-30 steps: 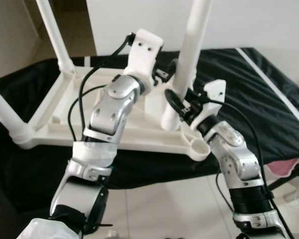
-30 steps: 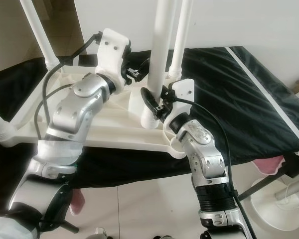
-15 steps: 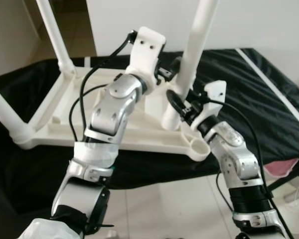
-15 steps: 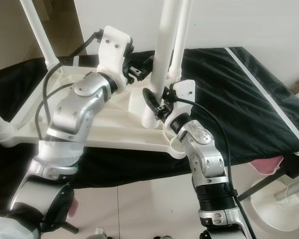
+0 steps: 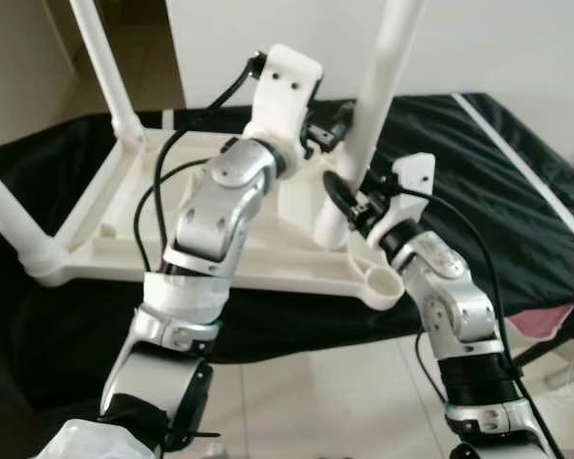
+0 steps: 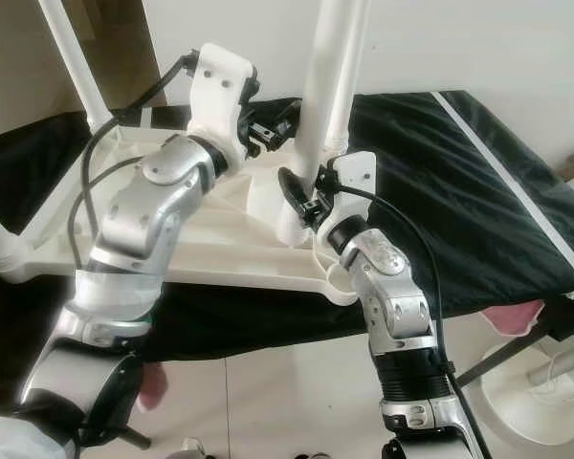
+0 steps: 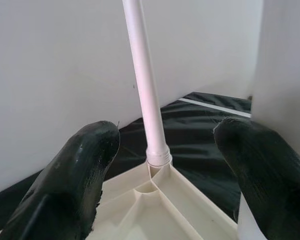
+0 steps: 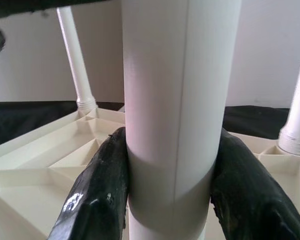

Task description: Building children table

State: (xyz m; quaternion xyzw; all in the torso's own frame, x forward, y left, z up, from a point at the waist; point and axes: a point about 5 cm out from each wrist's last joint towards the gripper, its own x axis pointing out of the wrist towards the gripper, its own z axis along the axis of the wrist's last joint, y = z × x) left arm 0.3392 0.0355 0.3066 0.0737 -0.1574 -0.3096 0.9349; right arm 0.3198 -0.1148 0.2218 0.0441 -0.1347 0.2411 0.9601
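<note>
Leg-fitting step: right gripper [image 8: 170, 165] pinches loose leg [image 5: 373, 105] low down, leg tilted w/ its foot on upturned tabletop [image 5: 268, 263] just left of empty near-right socket [image 5: 385, 284], left gripper [image 7: 165, 165] spread beside leg higher up; next, prob shift foot right into socket & seat it upright

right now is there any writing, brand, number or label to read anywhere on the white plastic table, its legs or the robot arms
None: no text can be read in any view.
Upturned white plastic table top: plain ribs, no markings.
Loose white table leg clamped by the right gripper: blank.
Left gripper, open beside that leg: plain black fingers.
Silver arm shells: no legible label.
</note>
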